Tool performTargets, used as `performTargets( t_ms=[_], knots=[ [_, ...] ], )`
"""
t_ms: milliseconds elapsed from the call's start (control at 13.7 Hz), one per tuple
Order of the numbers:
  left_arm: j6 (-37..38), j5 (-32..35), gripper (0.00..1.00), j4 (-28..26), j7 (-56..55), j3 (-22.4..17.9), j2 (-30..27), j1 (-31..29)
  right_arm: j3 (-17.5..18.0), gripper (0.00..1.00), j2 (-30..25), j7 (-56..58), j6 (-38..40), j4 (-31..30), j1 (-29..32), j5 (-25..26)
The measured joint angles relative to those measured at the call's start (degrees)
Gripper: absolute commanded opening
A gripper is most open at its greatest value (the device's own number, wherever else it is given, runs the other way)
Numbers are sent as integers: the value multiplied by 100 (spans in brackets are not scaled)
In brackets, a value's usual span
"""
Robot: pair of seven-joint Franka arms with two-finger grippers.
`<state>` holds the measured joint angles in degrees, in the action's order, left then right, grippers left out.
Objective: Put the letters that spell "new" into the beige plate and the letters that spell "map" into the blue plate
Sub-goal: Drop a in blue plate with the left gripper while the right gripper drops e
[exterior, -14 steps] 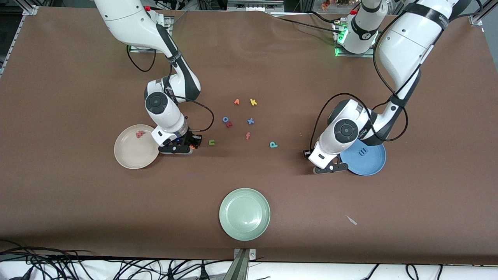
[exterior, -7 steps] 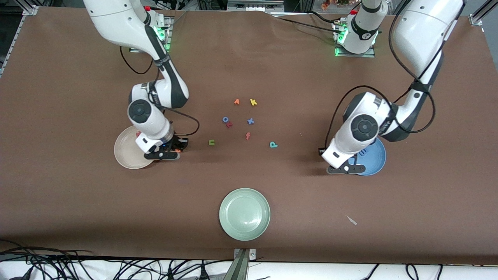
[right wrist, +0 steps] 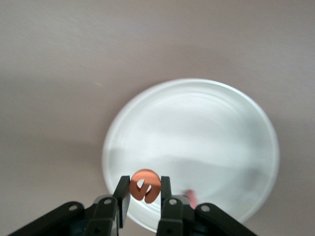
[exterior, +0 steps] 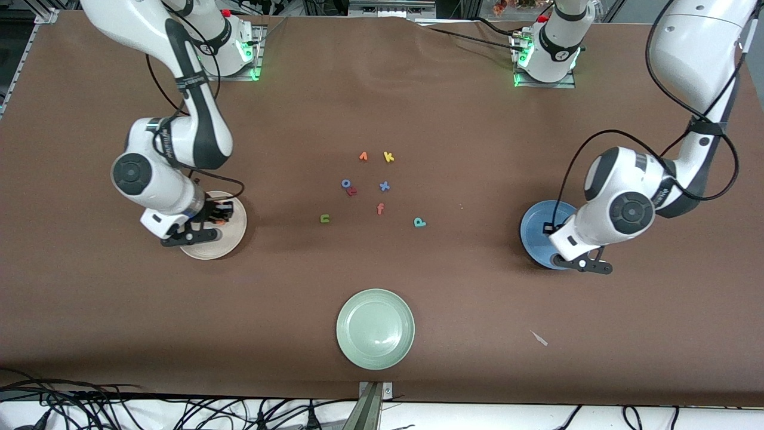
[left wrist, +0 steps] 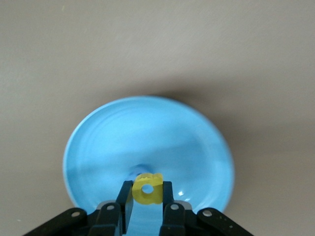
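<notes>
Presently both pincers hang over their plates, each clamped on a letter. Right pincer (right wrist: 144, 194) over the beige plate (exterior: 236, 230), toward the right arm's end of the table (exterior: 382, 107); its fingers (right wrist: 122, 192) are pressed tight on the orange "e" (right wrist: 145, 185), held above the plate's rim area. A pinkish-red bit (right wrist: 192, 199) shows in the plate just past one finger, mostly hidden; cannot tell the letter.

Left pincer (left wrist: 146, 196) over the blue plate (exterior: 534, 230), toward the left arm's end; jaws closed on the yellow "a" (left wrist: 147, 187). A small blue shape (left wrist: 138, 170) lies in the plate under it, mostly hidden.

Loose on the table between the plates: green "n" (exterior: 324, 218) and teal "p" (exterior: 419, 222), well apart, both nearer the front camera than the cluster of other letters — orange-red "f" (exterior: 380, 208), blue "x" (exterior: 384, 186), blue "o" (exterior: 345, 183) touching red "r" (exterior: 352, 192), yellow "k" (exterior: 388, 157). Pale green plate (exterior: 375, 328) sits nearest the front camera.
</notes>
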<state>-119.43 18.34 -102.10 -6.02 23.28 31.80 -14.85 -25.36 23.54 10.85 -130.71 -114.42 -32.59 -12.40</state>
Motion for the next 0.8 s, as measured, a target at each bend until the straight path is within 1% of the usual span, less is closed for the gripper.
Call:
performTargets(
  t_ms=[219,364,437,510,583,656,802],
  knots=[
    [-6,0,15,-219,318,10,190,-150,-400,31,-17,956,-375,-336,31,-3],
    [-12,0,16,-289,312,72,279,-114,-485,46,-14,1198,-615,-483,79,-5],
    [-12,0,19,-303,311,90,295,-90,-486,50,-4,1229,-777,-565,95,-5],
    [-15,0,38,-309,311,100,308,-75,-484,52,12,1233,-921,-638,93,-5],
    [-36,0,80,-322,311,108,328,-72,-474,52,28,1233,-1019,-697,89,-27],
    [-72,0,100,-332,312,112,344,-72,-460,52,34,1233,-1042,-711,85,-97],
    [-105,0,100,-328,315,212,346,-75,-422,52,32,1226,-1046,-707,66,-219]
  ],
)
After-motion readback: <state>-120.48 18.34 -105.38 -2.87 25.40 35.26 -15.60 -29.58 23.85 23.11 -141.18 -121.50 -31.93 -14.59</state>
